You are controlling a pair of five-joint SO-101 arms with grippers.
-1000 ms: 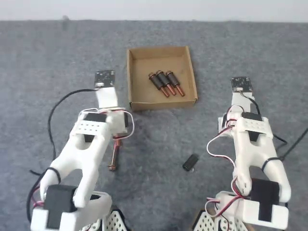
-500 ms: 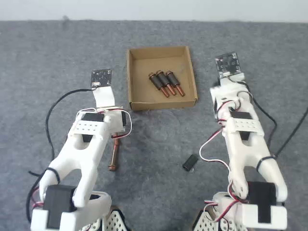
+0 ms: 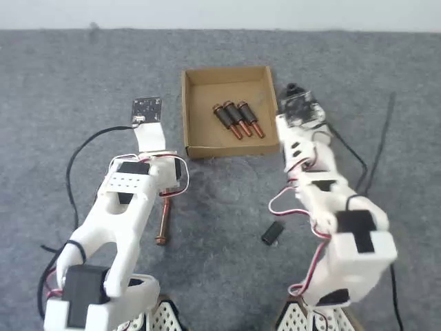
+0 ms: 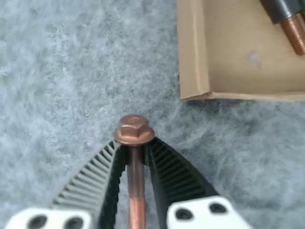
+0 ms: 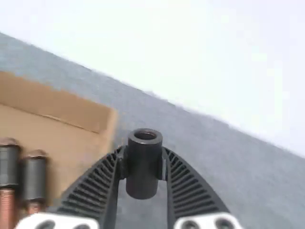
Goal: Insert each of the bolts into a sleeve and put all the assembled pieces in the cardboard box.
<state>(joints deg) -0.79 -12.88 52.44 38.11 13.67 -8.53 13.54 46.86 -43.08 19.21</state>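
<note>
Copper bolt [image 4: 135, 131] clamped in left hand [image 4: 135, 144], black sleeve [image 5: 144, 164] clamped in right hand [image 5: 143, 155].

Cardboard box [image 3: 231, 147] holds three assembled pieces [image 3: 238, 120]; loose black sleeve [image 3: 273, 233] lies nearby; copper bolt [image 4: 135, 143] and second sleeve [image 5: 143, 162] sit clamped.

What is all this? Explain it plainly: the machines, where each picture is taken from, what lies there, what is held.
Two small white robot arms sit side by side at a grey carpeted table. The high view looks down on both; each wrist view rides on one arm, looking along its fingers. The left fingers are shut on a copper bolt; the right fingers on a black sleeve. A cardboard box holds three assembled pieces. One loose sleeve lies on the table.
</note>
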